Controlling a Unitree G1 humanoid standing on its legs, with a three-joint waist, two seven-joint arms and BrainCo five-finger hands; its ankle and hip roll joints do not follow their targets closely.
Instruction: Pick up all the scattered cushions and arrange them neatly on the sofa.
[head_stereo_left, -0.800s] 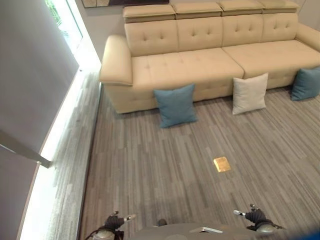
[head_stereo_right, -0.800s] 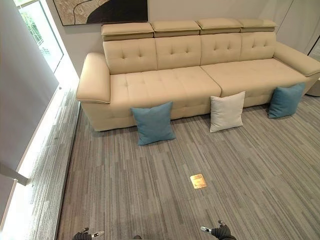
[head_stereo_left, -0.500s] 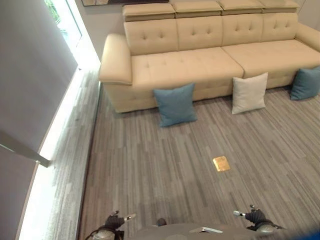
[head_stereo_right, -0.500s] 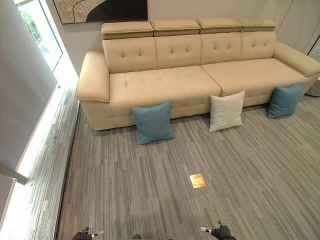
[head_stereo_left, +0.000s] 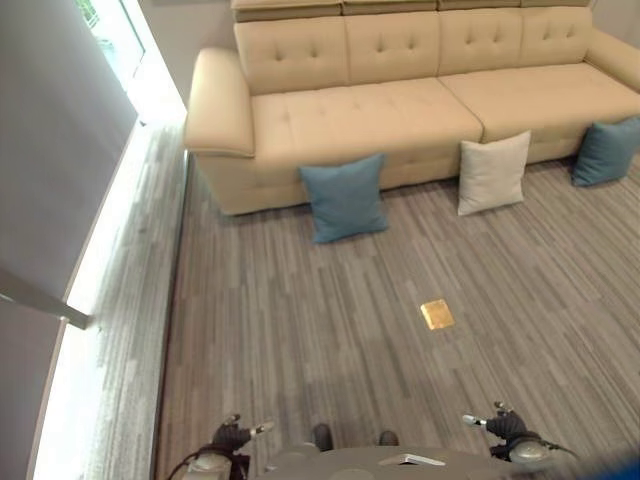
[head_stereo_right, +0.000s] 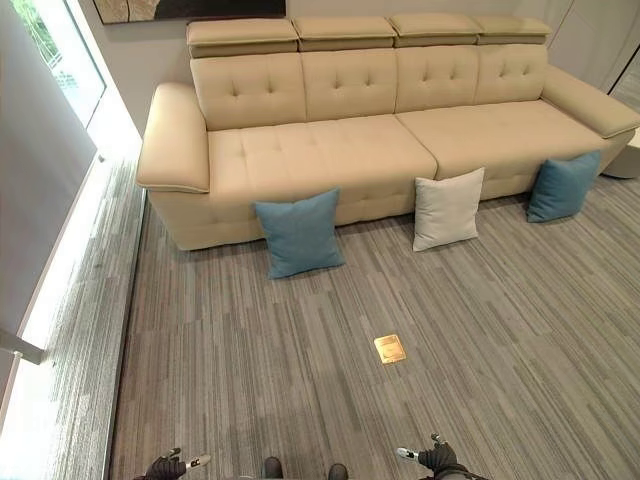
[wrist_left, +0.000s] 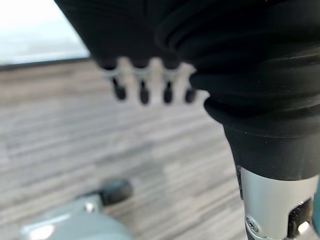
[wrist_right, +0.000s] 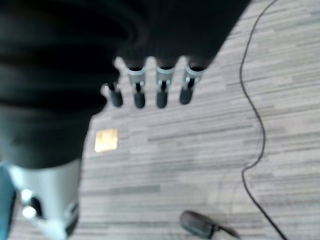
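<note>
Whole scene sits higher and nearer than in the earlier pictures, so the camera has shifted; cushions keep their places on the floor. Cushions, three: blue cushion (head_stereo_right: 298, 233) propped against the sofa (head_stereo_right: 330, 150) front below its left seat; white cushion (head_stereo_right: 447, 208) leaning near the middle; second blue cushion (head_stereo_right: 563, 186) at the right end. All square, plump, upright and tilted back. Sofa: one, beige, tufted, seats bare. Floor (head_stereo_right: 250, 350): grey striped, one brass plate (head_stereo_right: 389, 348) between robot and cushions. Left hand (wrist_left: 150, 85) and right hand (wrist_right: 150, 90): low, fingers straight, holding nothing.
</note>
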